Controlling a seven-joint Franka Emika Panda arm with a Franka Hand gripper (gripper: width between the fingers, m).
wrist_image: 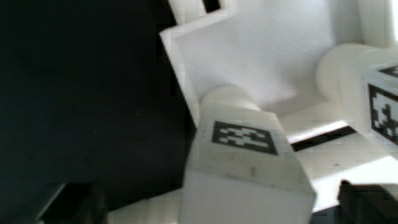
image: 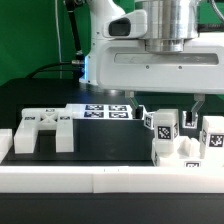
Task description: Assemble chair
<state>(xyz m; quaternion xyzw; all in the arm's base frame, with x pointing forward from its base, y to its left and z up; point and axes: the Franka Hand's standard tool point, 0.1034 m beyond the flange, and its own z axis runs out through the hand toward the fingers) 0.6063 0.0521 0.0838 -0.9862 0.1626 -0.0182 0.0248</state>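
My gripper (image: 171,115) hangs over a cluster of white chair parts at the exterior view's right. Its dark fingers (image: 146,116) stand wide apart, one on each side of a tagged leg block (image: 160,126). More tagged blocks (image: 213,136) stand beside it on a blocky white part (image: 176,153). In the wrist view the gripper (wrist_image: 214,208) is open, and a white leg piece with a square tag (wrist_image: 244,135) runs between its fingers (wrist_image: 365,205) over a flat white panel (wrist_image: 231,55). No contact with the fingers shows. A notched white frame (image: 40,131) lies at the left.
The marker board (image: 105,110) lies at the back of the black table. A long low white border rail (image: 110,180) runs along the front. The arm's large white housing (image: 140,65) hangs over the back right.
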